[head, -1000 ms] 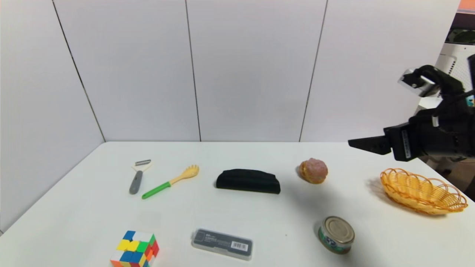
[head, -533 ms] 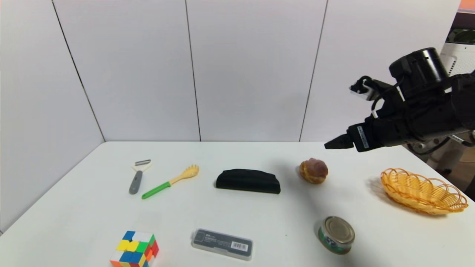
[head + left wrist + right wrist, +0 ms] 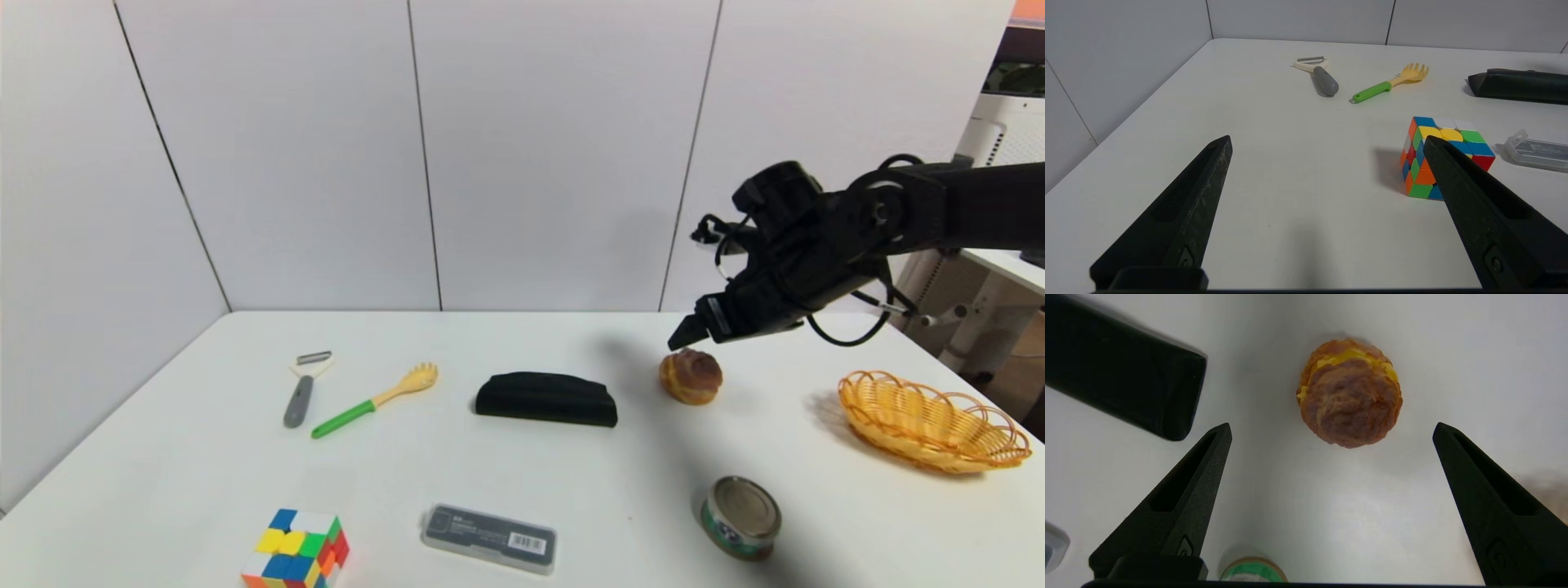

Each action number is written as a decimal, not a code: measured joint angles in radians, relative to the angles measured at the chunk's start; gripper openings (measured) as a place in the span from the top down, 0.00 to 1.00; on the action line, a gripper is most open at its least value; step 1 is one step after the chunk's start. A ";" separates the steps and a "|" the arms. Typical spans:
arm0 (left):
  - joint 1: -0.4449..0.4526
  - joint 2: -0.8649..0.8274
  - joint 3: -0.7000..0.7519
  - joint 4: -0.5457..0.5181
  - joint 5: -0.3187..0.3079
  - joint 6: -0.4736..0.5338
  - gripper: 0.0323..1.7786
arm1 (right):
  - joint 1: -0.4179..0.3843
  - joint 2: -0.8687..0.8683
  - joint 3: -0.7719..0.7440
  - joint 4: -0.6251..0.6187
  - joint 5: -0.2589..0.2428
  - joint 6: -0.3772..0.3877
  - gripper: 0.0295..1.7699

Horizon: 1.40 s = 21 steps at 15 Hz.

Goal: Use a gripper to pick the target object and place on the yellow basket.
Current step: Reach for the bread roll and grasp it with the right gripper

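Right pincer (image 3: pixel 684 333) spread wide, empty, poised above bun (image 3: pixel 691 376) for straddling grasp; yellow basket (image 3: pixel 931 420) at bun's 3 o'clock on table (image 3: pixel 522 482). Left pincer (image 3: pixel 1327 143) released, idle.

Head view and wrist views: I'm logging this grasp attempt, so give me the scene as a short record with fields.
stage: approach, bun not yet gripped
right gripper: open, above the bun, fingers spread wider than it
bun: on the table, untouched
basket: on the right part of the table, nothing in it
left gripper: open, idle over the table near the cube
nearby: black pouch left of the bun, tin can nearer the robot
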 joint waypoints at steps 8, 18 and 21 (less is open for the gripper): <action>0.000 0.000 0.000 0.000 0.000 0.000 0.05 | 0.005 0.166 -0.055 0.007 -0.057 0.023 0.04; 0.000 0.000 0.000 0.000 0.000 0.000 0.05 | 0.009 0.209 -0.071 0.007 -0.056 0.026 0.30; 0.000 0.000 0.000 0.000 0.000 0.000 0.05 | 0.011 0.208 -0.076 0.006 -0.057 0.026 0.46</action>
